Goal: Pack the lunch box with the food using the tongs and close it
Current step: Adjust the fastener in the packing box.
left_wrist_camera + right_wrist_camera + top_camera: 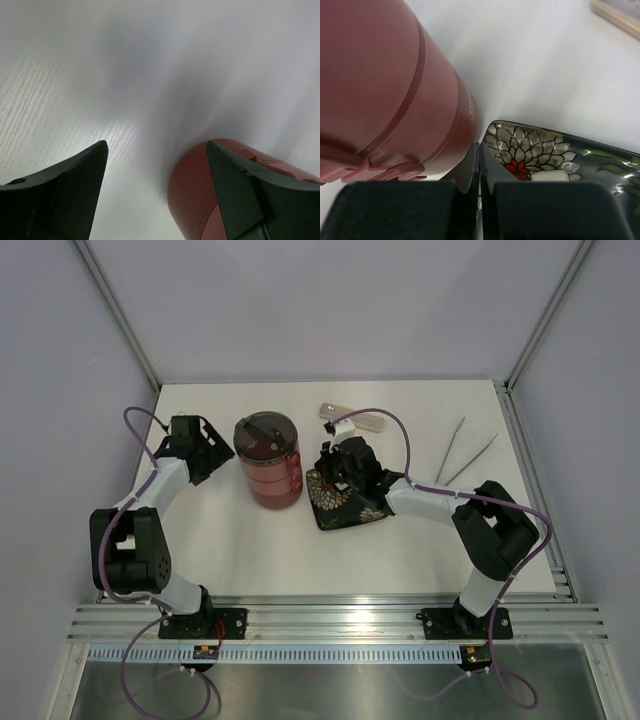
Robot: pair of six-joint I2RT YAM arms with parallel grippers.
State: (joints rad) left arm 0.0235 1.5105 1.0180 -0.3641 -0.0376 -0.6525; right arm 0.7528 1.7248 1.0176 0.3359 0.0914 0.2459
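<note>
**Top view:** On a white worktop, the lunch box stands left of the middle, toward the far edge. It is one stacked red cylinder with its grey handled lid on, so its contents are hidden. The left tool sits just beside it, on its left. The right tool hangs over a black flowered plate near the middle. The tongs lie toward the far right corner, their near ends close beside the right arm. A translucent case lies by the far edge.

**Left wrist view:** This tool's fingers stand wide apart, with worktop and part of the lunch box showing between them. The lunch box's red wall shows behind one finger; whether they touch cannot be told.

**Right wrist view:** This tool's fingers are pressed together with nothing visible between them, above the plate's rim. The seams between the lunch box's tiers show clearly here. A small white square lies on the plate.
</note>
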